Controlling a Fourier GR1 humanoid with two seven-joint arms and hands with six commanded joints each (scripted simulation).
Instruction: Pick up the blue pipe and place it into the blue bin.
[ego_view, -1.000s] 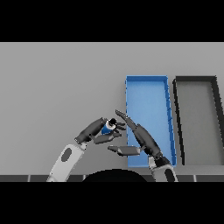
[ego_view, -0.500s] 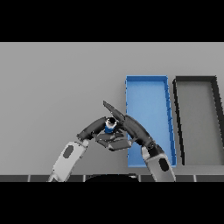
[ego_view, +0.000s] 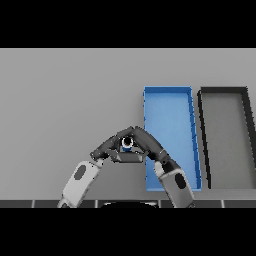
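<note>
Both hands meet over the grey table (ego_view: 60, 100), just left of the blue bin (ego_view: 169, 100). The blue pipe (ego_view: 127, 143) sits between them, seen end-on as a small white ring with a dark bore and blue below it, mostly hidden by dark fingers. Left hand (ego_view: 111, 145) comes in from the lower left and right hand (ego_view: 148, 144) from the lower right; their fingers form an arch whose tips meet above the pipe, with thumbs closing the gap beneath it. Fingers of both hands are bent in round the pipe — a two-sided cupping hold rather than a one-hand pinch, probably because the piece is short and round and would roll or slip out of a single hand. Whether the pipe is lifted off the table or resting on it cannot be told from this view. The bin lies long-axis away from the robot, its near left wall just beside the right wrist — so the transfer should be a short carry to the right. A dark bin (ego_view: 226, 95) stands beyond it; overshoot is the risk.
</note>
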